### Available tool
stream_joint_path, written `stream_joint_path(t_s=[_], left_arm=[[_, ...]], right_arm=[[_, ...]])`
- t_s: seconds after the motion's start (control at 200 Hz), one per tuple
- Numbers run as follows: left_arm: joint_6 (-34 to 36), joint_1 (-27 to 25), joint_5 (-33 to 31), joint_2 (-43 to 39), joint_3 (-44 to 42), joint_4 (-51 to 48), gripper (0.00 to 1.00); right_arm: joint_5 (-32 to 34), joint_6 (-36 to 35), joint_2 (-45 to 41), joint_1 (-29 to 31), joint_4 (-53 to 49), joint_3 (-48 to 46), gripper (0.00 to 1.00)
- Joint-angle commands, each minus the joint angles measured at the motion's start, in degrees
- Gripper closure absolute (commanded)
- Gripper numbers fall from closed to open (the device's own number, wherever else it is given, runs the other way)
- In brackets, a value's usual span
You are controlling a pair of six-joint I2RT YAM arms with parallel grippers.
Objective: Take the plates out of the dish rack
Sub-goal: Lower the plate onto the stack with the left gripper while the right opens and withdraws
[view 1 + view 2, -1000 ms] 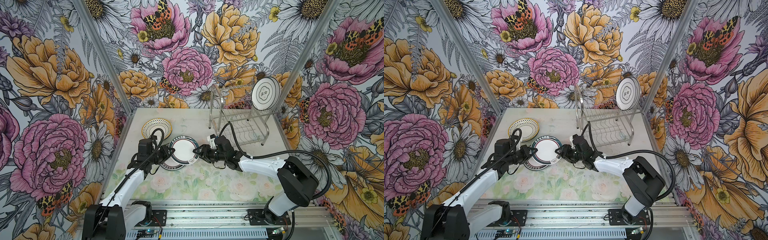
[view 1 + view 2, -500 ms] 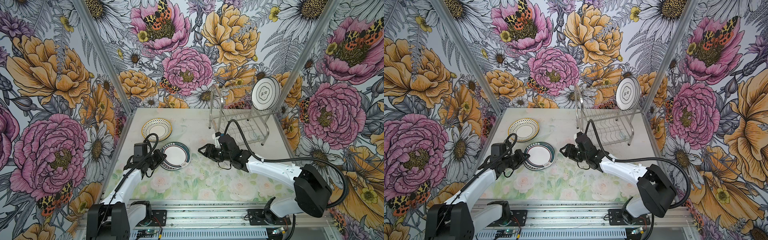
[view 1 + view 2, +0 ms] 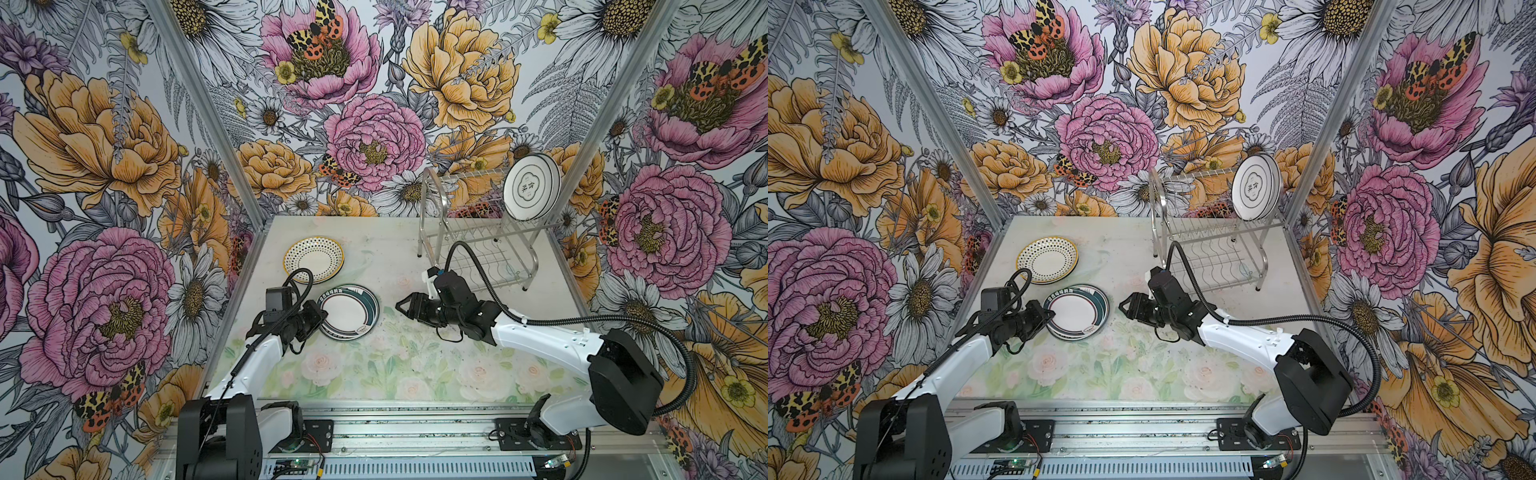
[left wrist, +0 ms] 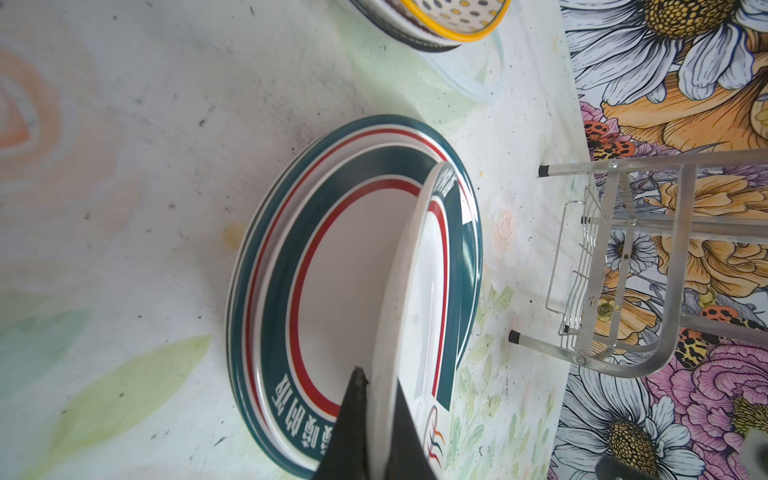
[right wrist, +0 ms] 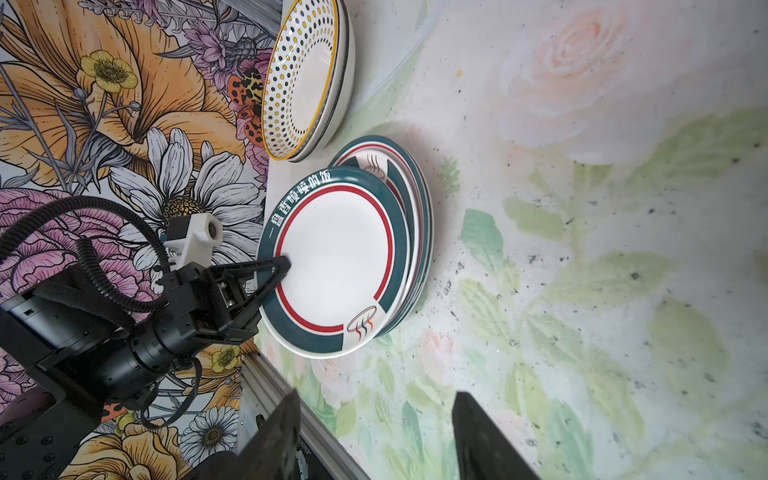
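1. The left gripper (image 3: 321, 319) has its jaws pinched on the near rim of a round white plate with a dark teal band and a thin red ring (image 5: 338, 266). The right gripper (image 3: 401, 308) has its jaws spread with nothing between them, and its black fingers (image 5: 478, 436) frame only bare table.
2. The pinched plate lies tilted over a stack of matching teal-ringed plates (image 4: 332, 266) on the pale floral table (image 3: 374, 374). Its gripped side is raised and its far edge appears to sit on the stack. The open right gripper hangs just beside that stack, on the rack side.
3. A second pile of white plates with dark dots and a yellow rim (image 3: 313, 259) sits behind the teal stack, close to it.
4. The shiny two-tier steel wire dish rack (image 3: 421, 224) stands at the back right. Two white plates, the front one with a black ring and a centre emblem (image 3: 530, 191), stand on edge at the far right end of its upper tier. The lower tier looks empty.
5. The front racked plate lies behind, above and to the right of the spread jaws, well apart from them. Its flat face is turned along the rack's length, so its rim points upward.
6. The right arm is much the nearer and is free, so I judge it suited to fetch that plate once the left lets go.
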Motion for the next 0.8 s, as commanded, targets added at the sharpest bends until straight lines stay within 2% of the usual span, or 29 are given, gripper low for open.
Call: stream_joint_path(t_s=[0.0,0.37,0.695,0.796], left_arm=[[2.3,0.5,-1.3,0.9,0.1,2.0,1.00],[3.4,0.6,-2.9,4.0,-0.4,3.4,1.00],[4.2,0.5,-4.2,3.8,-0.1,1.9,0.85],[4.5,0.4,-4.5,4.3,0.5,0.8,0.76]], right_arm=[[0.6,-4.0,-1.1,1.0,-0.5,2.8,0.40],[-1.6,-9.7,-2.9,1.0,-1.3,6.5,0.40],[-3.7,-11.2,-6.1,1.0,-2.1,8.7,0.40],[-4.9,-12.3,-7.4,1.1,-2.4,9.4,0.40]])
